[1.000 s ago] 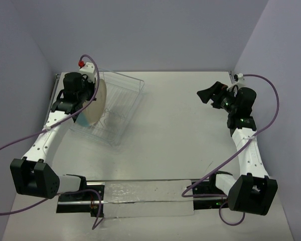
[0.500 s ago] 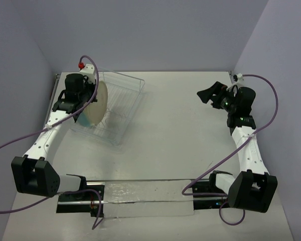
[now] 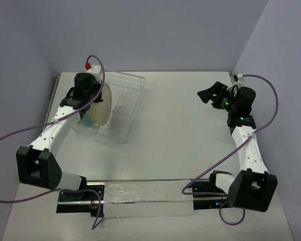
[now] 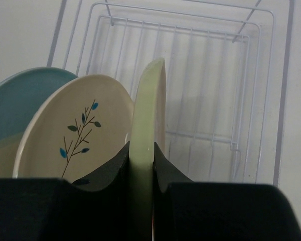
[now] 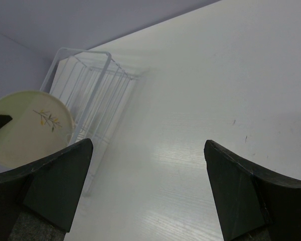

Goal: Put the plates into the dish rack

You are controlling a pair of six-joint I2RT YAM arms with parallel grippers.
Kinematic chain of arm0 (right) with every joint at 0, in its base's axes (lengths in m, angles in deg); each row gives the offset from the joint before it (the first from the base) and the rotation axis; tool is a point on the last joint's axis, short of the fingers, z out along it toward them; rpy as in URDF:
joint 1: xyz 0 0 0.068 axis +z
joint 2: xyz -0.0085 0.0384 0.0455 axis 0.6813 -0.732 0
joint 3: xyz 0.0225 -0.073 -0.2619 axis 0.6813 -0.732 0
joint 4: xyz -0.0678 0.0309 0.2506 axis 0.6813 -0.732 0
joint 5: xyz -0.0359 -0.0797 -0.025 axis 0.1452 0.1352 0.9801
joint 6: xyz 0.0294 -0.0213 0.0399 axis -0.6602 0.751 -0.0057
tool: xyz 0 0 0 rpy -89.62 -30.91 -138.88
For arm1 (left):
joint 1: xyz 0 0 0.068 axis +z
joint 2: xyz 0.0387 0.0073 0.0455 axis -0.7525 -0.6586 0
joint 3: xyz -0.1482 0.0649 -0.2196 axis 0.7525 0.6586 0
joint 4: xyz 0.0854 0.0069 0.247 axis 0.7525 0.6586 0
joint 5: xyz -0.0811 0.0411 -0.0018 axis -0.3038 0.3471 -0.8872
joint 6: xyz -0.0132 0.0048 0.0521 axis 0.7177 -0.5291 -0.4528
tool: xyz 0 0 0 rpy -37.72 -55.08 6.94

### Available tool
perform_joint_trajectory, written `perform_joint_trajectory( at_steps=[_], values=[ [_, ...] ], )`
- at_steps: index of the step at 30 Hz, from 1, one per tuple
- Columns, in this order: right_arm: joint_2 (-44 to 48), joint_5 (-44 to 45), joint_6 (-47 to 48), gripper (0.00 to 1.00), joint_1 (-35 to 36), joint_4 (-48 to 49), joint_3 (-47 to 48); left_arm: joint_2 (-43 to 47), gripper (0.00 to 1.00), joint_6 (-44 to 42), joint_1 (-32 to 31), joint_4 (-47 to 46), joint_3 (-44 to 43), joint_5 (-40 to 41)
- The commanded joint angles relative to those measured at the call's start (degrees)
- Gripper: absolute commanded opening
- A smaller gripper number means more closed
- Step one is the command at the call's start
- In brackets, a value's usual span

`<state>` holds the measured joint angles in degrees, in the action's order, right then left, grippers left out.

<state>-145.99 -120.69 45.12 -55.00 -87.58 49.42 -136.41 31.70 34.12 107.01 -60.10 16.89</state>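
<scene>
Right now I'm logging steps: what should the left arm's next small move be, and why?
Probably lower the green plate down into the dish rack. The left end effector pinches its rim, upright beside two standing plates; its lower edge is hidden.

**Pale table carries one wire rack**

The table [image 3: 180, 125] is a smooth, off-white surface. The dish rack [image 3: 134, 95] sits directly on it at about ten o'clock, turned askew to the table's edges. At six o'clock a dark rail [image 3: 145, 193] under a clear strip runs along the near edge, with the left arm base [image 3: 37, 170] at seven o'clock and the right arm base [image 3: 251, 191] at five. A few tiny dark specks [image 5: 234, 122] mark the surface.
</scene>
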Motion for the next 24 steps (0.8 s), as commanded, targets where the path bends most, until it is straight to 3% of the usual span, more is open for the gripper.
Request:
perform_joint_trajectory(
  at_steps=[1, 11, 24],
  values=[
    [0.1, -0.5, 0.6, 1.0, -0.4, 1.3, -0.1, -0.6, 0.0, 3.2, -3.4, -0.5, -7.5, 10.1],
    [0.4, -0.2, 0.5, 1.0, -0.7, 1.2, -0.4, -0.9, 0.0, 1.0, -8.1, -0.6, -8.1, 10.8],
    [0.6, -0.6, 0.3, 1.0, -0.9, 1.2, -0.8, -4.0, 0.0, 2.4, -8.3, -0.6, -3.3, 10.2]
  ],
)
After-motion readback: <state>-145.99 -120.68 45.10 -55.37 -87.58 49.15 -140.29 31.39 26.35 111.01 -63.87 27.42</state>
